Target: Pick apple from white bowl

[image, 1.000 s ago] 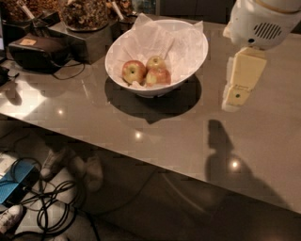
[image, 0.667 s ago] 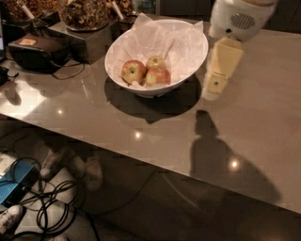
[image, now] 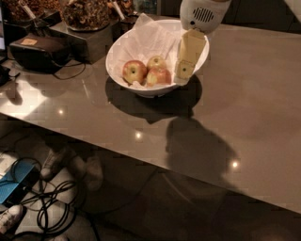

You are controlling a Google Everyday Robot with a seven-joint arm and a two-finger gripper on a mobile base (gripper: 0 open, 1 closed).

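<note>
Apples (image: 157, 75): 3 of them, all inside the white bowl (image: 123, 87), grouped low on the crumpled paper (image: 150, 40) that lines it, toward the front-left of the bowl. Left apple (image: 134, 71) is red w/ a yellowish patch. Back apple (image: 156, 62) is paler and sits behind and btwn the other 2. Right apple (image: 160, 77) is reddish, touching the back one and just beside the left one. The bowl stands on a grey table (image: 263, 94), near its far-left part, and throws a dark shadow to the front. The arm comes in from the top edge: only its white rounded end (image: 204, 13) w/ vent slots shows, above the bowl's right rim. The pale yellow gripper (image: 185, 70) hangs from it, pointing down and tilted a little left. Its tip is high above the bowl on the right side, over the paper, just right of the right apple; it isn't touching the apple. Whether the gripper is spread or closed can't be told, since it reads as 1 yellow block from this angle. The arm's shadow (image: 197, 146) lies on the table in front of the bowl. Behind-left of the bowl are dark containers of dried food (image: 87, 12) and a black box (image: 40, 49). Cables (image: 51, 207) lie on the floor below the table edge.
</note>
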